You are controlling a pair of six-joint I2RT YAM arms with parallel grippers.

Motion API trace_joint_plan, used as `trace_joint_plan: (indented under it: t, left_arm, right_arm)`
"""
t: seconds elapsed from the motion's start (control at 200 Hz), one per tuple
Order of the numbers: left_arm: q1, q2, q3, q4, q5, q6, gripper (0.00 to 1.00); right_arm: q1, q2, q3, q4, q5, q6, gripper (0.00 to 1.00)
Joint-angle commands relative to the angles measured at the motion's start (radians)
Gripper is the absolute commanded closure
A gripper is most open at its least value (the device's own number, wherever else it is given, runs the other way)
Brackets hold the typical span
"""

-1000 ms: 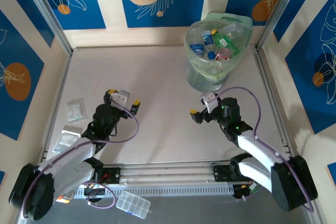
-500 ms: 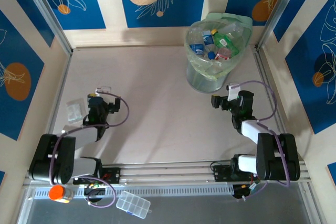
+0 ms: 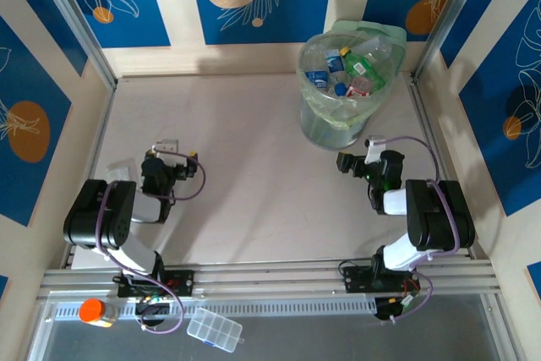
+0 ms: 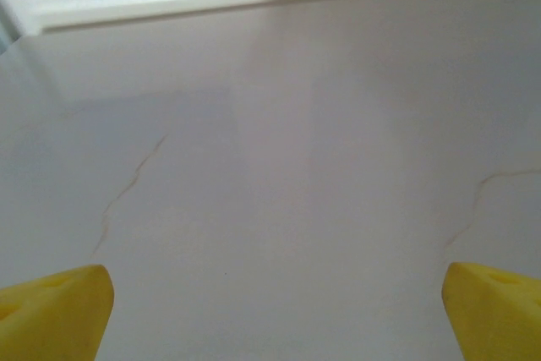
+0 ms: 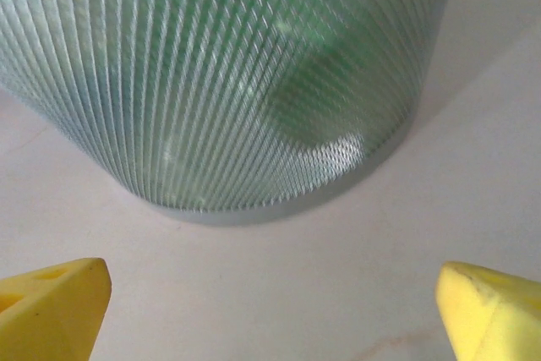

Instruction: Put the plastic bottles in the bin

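The bin (image 3: pixel 342 120), a round pale-green basket with a thin bag liner, stands at the back right of the table. Several plastic bottles (image 3: pixel 348 68), clear and green with blue and red labels, lie inside it. My right gripper (image 3: pixel 366 159) sits low just in front of the bin, open and empty. In the right wrist view the bin's ribbed wall (image 5: pixel 220 73) rises just beyond the open gripper (image 5: pixel 275 314), its yellow fingertips (image 5: pixel 51 306) wide apart. My left gripper (image 3: pixel 172 159) is over bare table at the left, open, and nothing lies between its fingertips (image 4: pixel 51 310) in the left wrist view.
An orange-capped jar (image 3: pixel 95 311) and a clear compartment box (image 3: pixel 214 330) lie on the near ledge below the rails. A clear packet (image 3: pixel 118 168) lies by the left arm. Metal posts and patterned walls enclose the table (image 3: pixel 254 141).
Both arms have folded back over their bases. The left gripper drew left and back, and the right gripper swung right to just in front of the bin. Both stayed open.
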Motion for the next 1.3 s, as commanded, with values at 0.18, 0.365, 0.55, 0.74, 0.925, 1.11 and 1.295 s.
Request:
trace_joint_plan:
  t: [0.18,0.365,0.55,0.74,0.925,1.11,1.295]
  left_arm:
    - [0.009,-0.016,0.064,-0.110,0.102,0.026,0.01]
    - [0.007,-0.017,0.065,-0.116,0.099,0.032,0.01]
    - [0.008,-0.017,0.065,-0.115,0.095,0.030,0.01]
    - [0.009,-0.013,0.088,-0.155,0.028,0.005,0.01]
    - [0.008,-0.008,0.098,-0.169,0.026,0.005,0.01]
    - [0.009,-0.013,0.092,-0.162,0.029,0.002,0.01]
    - [0.009,-0.019,0.077,-0.144,0.029,0.002,0.01]
  right_arm:
    - [0.030,-0.003,0.075,-0.038,0.043,-0.032,0.01]
    - [0.016,-0.003,0.076,-0.042,-0.020,-0.039,0.01]
    - [0.014,-0.003,0.083,-0.053,0.011,-0.024,0.01]
    - [0.017,-0.001,0.085,-0.056,0.017,-0.024,0.01]
    - [0.013,0.000,0.087,-0.057,0.010,-0.021,0.01]
    - [0.025,0.000,0.084,-0.056,0.033,-0.031,0.01]
    - [0.037,-0.006,0.076,-0.043,0.048,-0.039,0.01]
